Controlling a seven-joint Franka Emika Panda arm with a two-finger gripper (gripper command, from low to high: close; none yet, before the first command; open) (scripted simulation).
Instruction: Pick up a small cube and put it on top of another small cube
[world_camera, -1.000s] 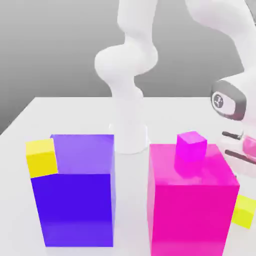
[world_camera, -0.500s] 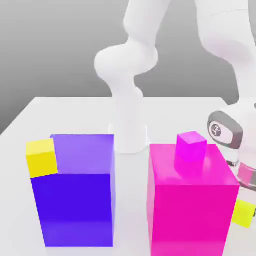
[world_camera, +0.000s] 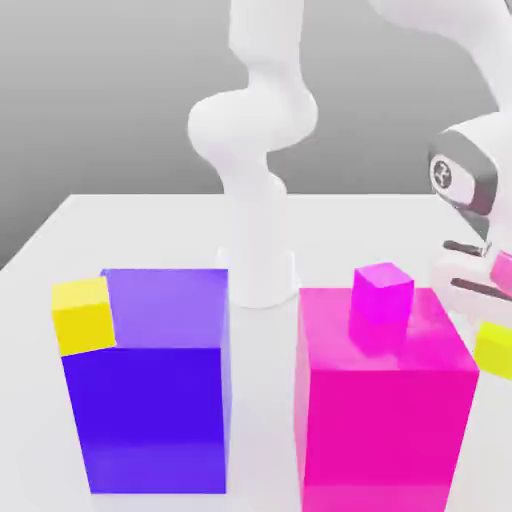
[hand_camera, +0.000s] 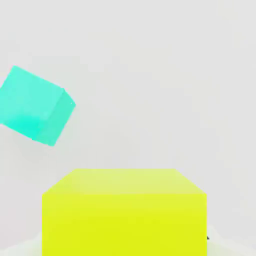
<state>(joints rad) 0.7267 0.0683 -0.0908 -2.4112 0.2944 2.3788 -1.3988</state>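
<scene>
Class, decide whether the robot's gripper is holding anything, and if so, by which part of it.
Yes: the small bright-yellow cube, gripped by two opposite side faces, lifted beside the big magenta block.

1. Blue block (world_camera: 150, 420): smooth, plastic-looking, faintly glossy.
2. Pink block (world_camera: 385, 430): smooth, glossy top.
3. Worktop (world_camera: 265, 400): smooth, with a soft sheen.
4. Arm (world_camera: 255, 120): smooth, plastic-looking.
</scene>
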